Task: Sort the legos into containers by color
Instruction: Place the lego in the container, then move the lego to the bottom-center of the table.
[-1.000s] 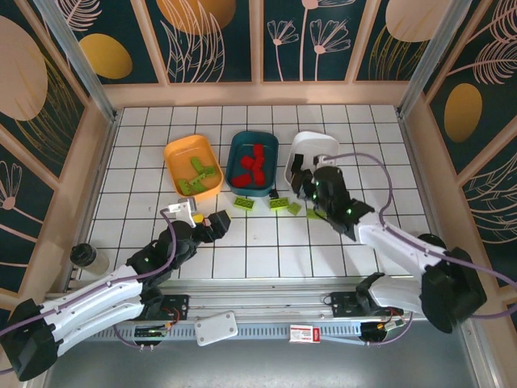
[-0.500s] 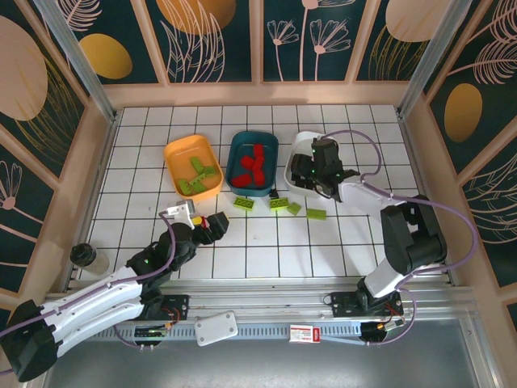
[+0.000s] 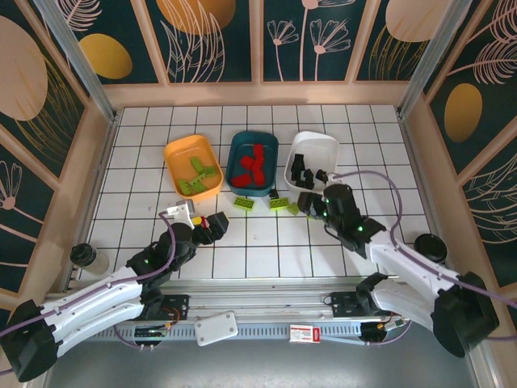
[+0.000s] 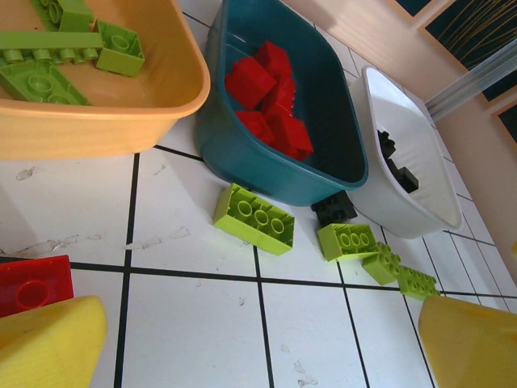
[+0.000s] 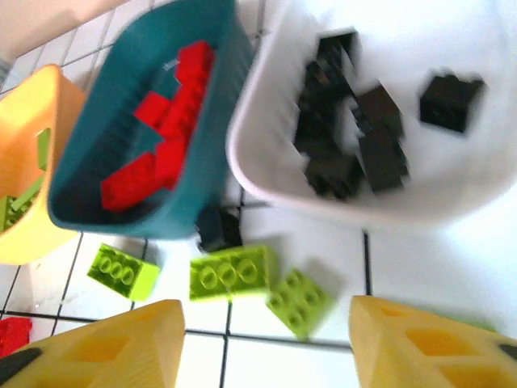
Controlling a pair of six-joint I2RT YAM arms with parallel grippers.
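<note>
Back from the white tray [image 3: 321,145], where it hung half a second ago, the right claw [image 3: 310,205] now moves over the tabletop [image 3: 266,242] just in front of that tray, fingers spread and empty. The left claw [image 3: 213,225] has not shifted; it gapes wide, holding nothing, with one red brick [image 4: 32,283] on the tiles beside its finger. Black bricks [image 3: 303,175] lie in the white tray, red bricks [image 3: 252,164] in the teal tray [image 3: 232,162], and green bricks [image 3: 198,174] in the orange tray [image 3: 168,158]. Four loose green bricks [image 4: 260,218] (two studs up, two hollow side up) rest in front of the trays, and a lone black brick [image 4: 335,208] sits at the gap between the teal and white trays.
</note>
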